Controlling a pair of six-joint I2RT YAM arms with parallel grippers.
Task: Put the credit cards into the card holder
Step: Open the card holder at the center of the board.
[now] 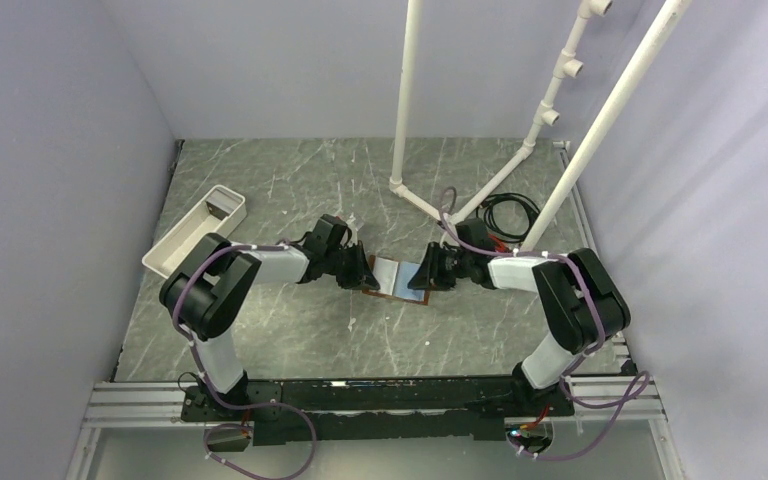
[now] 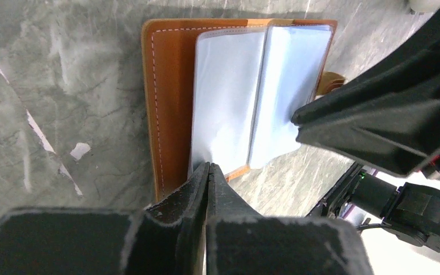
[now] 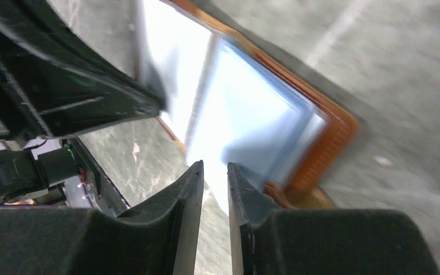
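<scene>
Left gripper (image 2: 208, 170): jaws clenched, tips pressed together with no gap. They sit at the near edge of the card holder (image 2: 172, 97), where the lower border of a pale sheet (image 2: 223, 97) ends; whether that thin edge is nipped between the tips cannot be told. Right gripper (image 3: 213, 169): jaws a narrow slit apart, with nothing clearly gripped; blurred pale material shows through the slit. In the left wrist view, one of its fingers (image 2: 378, 109) meets the outer edge of a second pale sheet (image 2: 289, 91). The card holder lies opened flat on the table (image 1: 290, 330), directly between the two grippers, strap tab (image 2: 331, 82) on the right gripper's side. The two sheets lie on it like book pages. Whether they are the credit cards or clear sleeves cannot be determined. Progress, as a judgement: the top view shows no card loose on the table, so insertion appears to be in a late step, with seating and release remaining. A white tray (image 1: 192, 232) stands well apart, beyond the left arm.
</scene>
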